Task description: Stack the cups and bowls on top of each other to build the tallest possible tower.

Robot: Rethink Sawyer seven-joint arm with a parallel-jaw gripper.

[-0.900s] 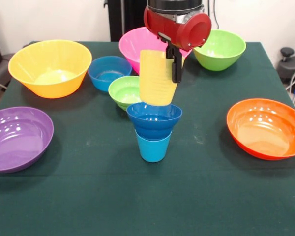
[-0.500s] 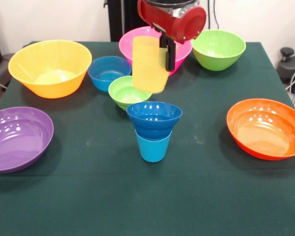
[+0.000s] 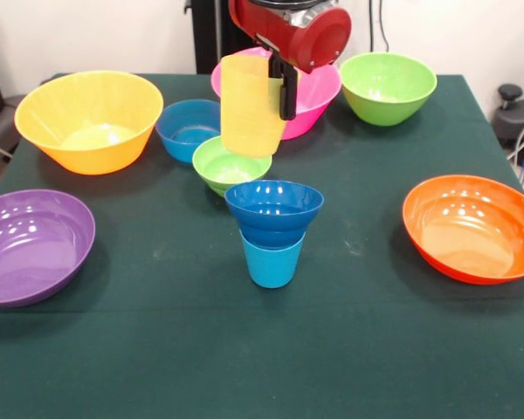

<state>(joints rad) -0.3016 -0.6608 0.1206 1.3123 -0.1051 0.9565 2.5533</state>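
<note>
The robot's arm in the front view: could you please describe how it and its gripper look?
The arm's end is a glossy red, rounded cylindrical housing with a circular red cap facing the camera and a dark metallic band across its top. Below it hangs a slim black gripper with narrow, straight black fingers. No markings or cables show on it.

chunky glossy red wrist housing [image 3: 301, 30] with a rounded barrel end, silvery-grey ring on top of it, thin black finger [image 3: 287, 87] hanging straight down underneath, black pedestal column [image 3: 211, 35] at the far side behind it
</note>
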